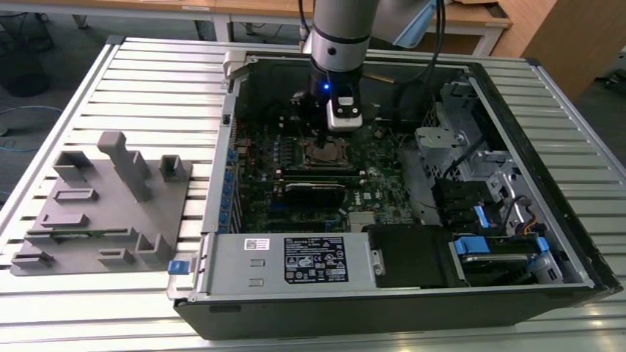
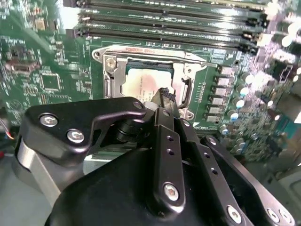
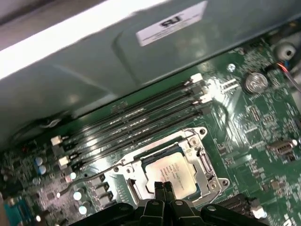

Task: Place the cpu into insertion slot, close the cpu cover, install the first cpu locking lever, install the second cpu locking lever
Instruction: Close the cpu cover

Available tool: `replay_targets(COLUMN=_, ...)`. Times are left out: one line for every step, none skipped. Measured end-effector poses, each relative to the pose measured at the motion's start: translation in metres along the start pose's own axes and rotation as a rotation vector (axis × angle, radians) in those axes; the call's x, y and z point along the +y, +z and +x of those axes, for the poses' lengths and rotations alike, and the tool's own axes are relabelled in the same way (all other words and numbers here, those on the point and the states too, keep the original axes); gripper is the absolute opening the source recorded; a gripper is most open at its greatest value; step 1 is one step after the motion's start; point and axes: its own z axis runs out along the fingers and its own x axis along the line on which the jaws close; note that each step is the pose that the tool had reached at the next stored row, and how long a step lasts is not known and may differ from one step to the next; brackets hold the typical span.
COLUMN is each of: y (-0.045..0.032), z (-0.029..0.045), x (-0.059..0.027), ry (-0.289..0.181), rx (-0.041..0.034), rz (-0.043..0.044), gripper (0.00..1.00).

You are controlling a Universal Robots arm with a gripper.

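Gripper (image 3: 163,186) jaws noted pressed together, nothing gripped, tips over cpu (image 3: 171,173) edge. Risk: chip top scratched or cpu cover (image 3: 206,173) bent if 2 tips driven down off-line.

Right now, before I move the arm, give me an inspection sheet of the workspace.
Surface: slatted metal table bearing an open computer case.
Job's things: cpu seated in the insertion slot; cpu cover lying down around it.
Clutter: grey moulded fixture on the table, at the exterior view's left of the case.
Grippers: gripper shut, tips at the cpu's edge.
Cables: black cable beside the arm; wires inside the case.
Surroundings: wooden desks beyond the table.
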Motion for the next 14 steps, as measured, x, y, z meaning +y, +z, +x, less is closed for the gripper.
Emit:
replay_targets(y=0.0002, z=0.0000, x=0.0000, ry=-0.017, rx=0.0003, rz=0.0002, gripper=0.11)
replay_targets(y=0.0005, z=0.0000, x=0.0000, ry=-0.036, rx=0.0006, rz=0.0005, gripper=0.11)
replay_targets(y=0.0008, z=0.0000, x=0.0000, ry=-0.054, rx=0.0008, rz=0.0009, gripper=0.11)
replay_targets(y=0.0010, z=0.0000, x=0.0000, ry=-0.071, rx=0.0011, rz=0.0013, gripper=0.11)
replay_targets(y=0.0013, z=0.0000, x=0.0000, ry=-0.089, rx=0.0014, rz=0.0015, gripper=0.11)
replay_targets(y=0.0016, z=0.0000, x=0.0000, ry=-0.109, rx=0.0017, rz=0.0019, gripper=0.11)
replay_targets(y=0.0019, z=0.0000, x=0.0000, ry=-0.127, rx=0.0020, rz=0.0022, gripper=0.11)
replay_targets(y=0.0021, z=0.0000, x=0.0000, ry=-0.145, rx=0.0023, rz=0.0026, gripper=0.11)
replay_targets(y=0.0024, z=0.0000, x=-0.0001, ry=-0.163, rx=0.0026, rz=0.0028, gripper=0.11)
replay_targets(y=0.0027, z=0.0000, x=0.0000, ry=-0.181, rx=0.0029, rz=0.0031, gripper=0.11)
replay_targets(y=0.0029, z=0.0000, x=-0.0001, ry=-0.198, rx=0.0032, rz=0.0035, gripper=0.11)
replay_targets(y=0.0031, z=-0.0001, x=-0.0001, ry=-0.215, rx=0.0034, rz=0.0039, gripper=0.11)
replay_targets(y=0.0033, z=-0.0001, x=-0.0001, ry=-0.231, rx=0.0037, rz=0.0042, gripper=0.11)
replay_targets(y=0.0035, z=-0.0001, x=-0.0001, ry=-0.248, rx=0.0039, rz=0.0043, gripper=0.11)
